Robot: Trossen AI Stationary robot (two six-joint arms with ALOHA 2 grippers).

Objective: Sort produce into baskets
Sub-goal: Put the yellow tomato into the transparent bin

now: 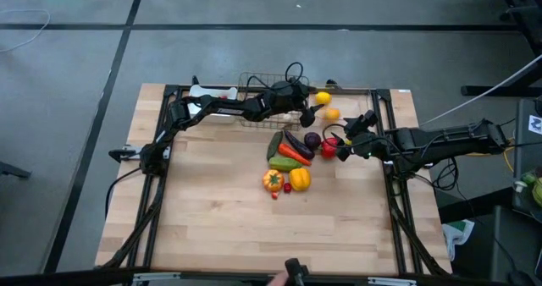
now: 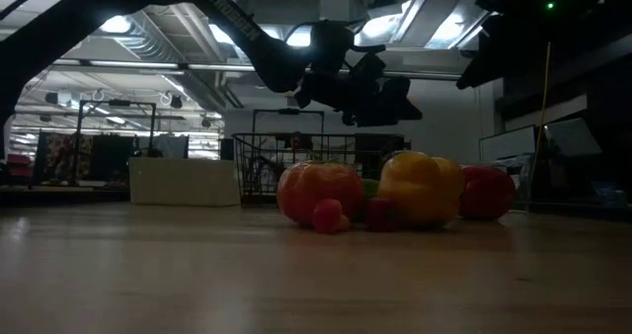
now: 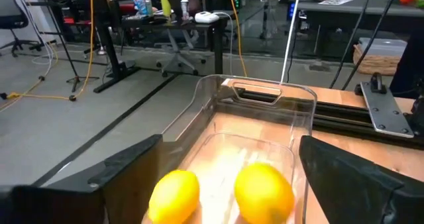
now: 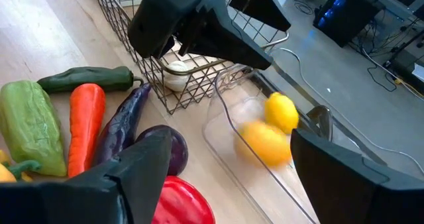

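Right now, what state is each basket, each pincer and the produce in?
Clear plastic bin: upright, holding two yellow fruits.
Wire-mesh basket: upright, a pale round item inside.
White tray: at the table's far edge, a small red piece in it.
Left pincer: open, empty, above the bin.
Right pincer: open, empty, near the pile.
Produce pile: loose on the table, unsorted.

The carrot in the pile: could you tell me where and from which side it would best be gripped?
Grip the carrot across its middle, coming from straight above. It lies flat and long, wedged between the green vegetable and the eggplant, so side approaches look blocked; only its top is clear. The open right gripper is nearest, and its fingers would likely have to push between the neighbours.
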